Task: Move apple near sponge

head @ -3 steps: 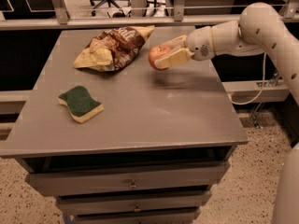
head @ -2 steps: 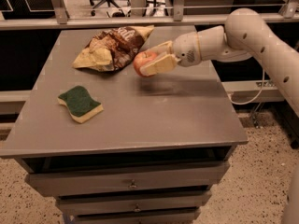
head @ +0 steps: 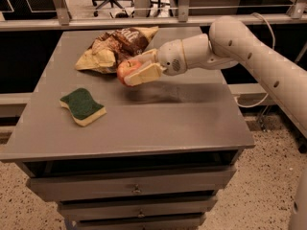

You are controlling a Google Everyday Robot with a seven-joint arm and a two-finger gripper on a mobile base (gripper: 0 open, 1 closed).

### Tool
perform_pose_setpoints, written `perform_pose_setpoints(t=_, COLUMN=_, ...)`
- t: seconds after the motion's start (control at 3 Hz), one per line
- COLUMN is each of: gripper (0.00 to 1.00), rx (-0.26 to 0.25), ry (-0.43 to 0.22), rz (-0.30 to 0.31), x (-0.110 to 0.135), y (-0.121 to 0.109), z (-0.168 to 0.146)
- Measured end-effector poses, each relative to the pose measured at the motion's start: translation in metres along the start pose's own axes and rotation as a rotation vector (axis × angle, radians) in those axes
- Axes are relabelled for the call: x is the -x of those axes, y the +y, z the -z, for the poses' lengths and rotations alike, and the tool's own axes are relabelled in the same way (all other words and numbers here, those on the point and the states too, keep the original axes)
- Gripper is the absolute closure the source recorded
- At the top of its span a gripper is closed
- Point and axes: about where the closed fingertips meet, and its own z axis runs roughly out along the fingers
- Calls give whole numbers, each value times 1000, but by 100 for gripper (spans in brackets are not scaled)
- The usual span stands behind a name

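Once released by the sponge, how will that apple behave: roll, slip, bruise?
The apple, held in the end effector above the table by the bag, is round, so it would likely roll if let go high. Its skin looks smooth, so it may slip in the grip. It looks undeformed where clamped, so probably firm.

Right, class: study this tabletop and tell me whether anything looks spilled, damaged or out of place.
Nothing is spilled or broken. The snack bag at the back of the table is crumpled. The sponge lies flat, front left. The gripper holds the apple just above the table, beside the bag.
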Motion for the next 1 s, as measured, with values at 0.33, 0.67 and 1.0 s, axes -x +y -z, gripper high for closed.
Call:
perform_pose_setpoints(t=0.33, gripper=100, rx=42, ry=-6, rz=5, x=-5, y=12, z=-24)
perform_pose_setpoints(t=0.67, gripper=100, rx=54, ry=-11, rz=5, x=-9, y=18, z=-33)
perform_pose_setpoints(t=1.0, gripper=100, rx=73, ry=-19, rz=10, x=-12, y=24, z=-43)
